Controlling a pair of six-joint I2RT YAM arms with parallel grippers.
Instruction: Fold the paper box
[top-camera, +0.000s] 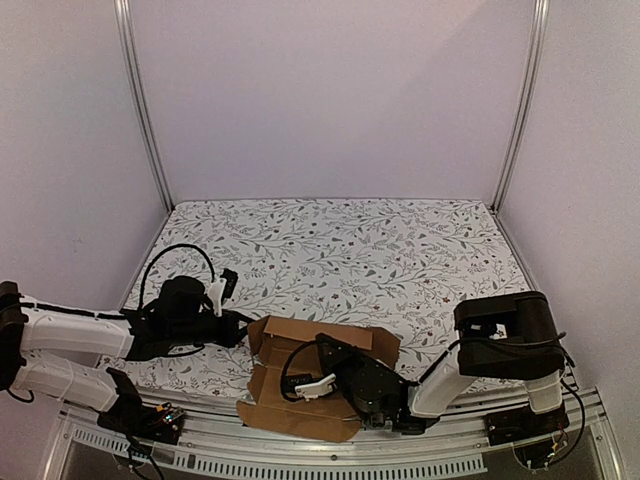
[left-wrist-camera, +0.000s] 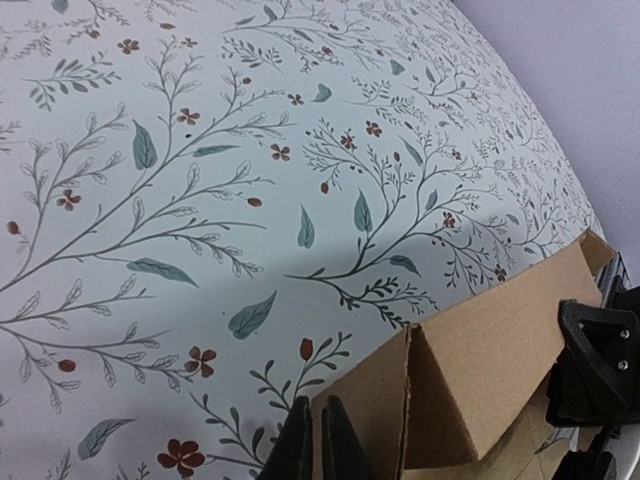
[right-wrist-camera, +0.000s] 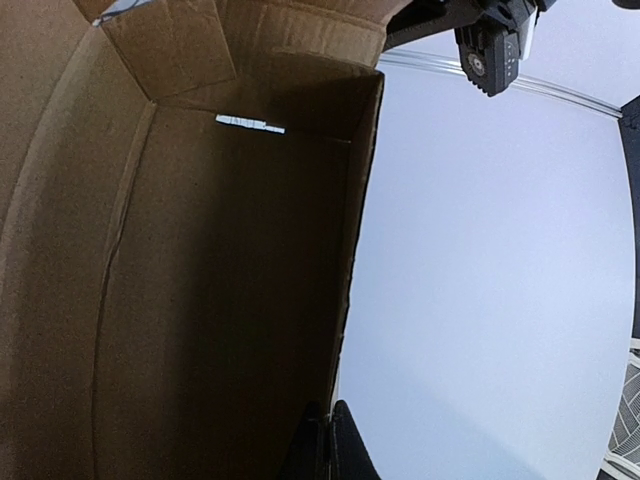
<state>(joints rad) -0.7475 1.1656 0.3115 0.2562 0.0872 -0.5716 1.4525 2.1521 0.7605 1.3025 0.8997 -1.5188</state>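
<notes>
the paper box (top-camera: 292, 408) lies half-folded at the near edge of the flowered table (top-camera: 360, 250), between the two arms, with its sides partly raised. the left gripper (left-wrist-camera: 318, 445) sits at the box's left corner, its fingers almost together (i cannot tell whether any cardboard is pinched between them). the right gripper (right-wrist-camera: 326, 445) reaches into the box from the right, fingers pressed shut just at the edge of a cardboard wall.
</notes>
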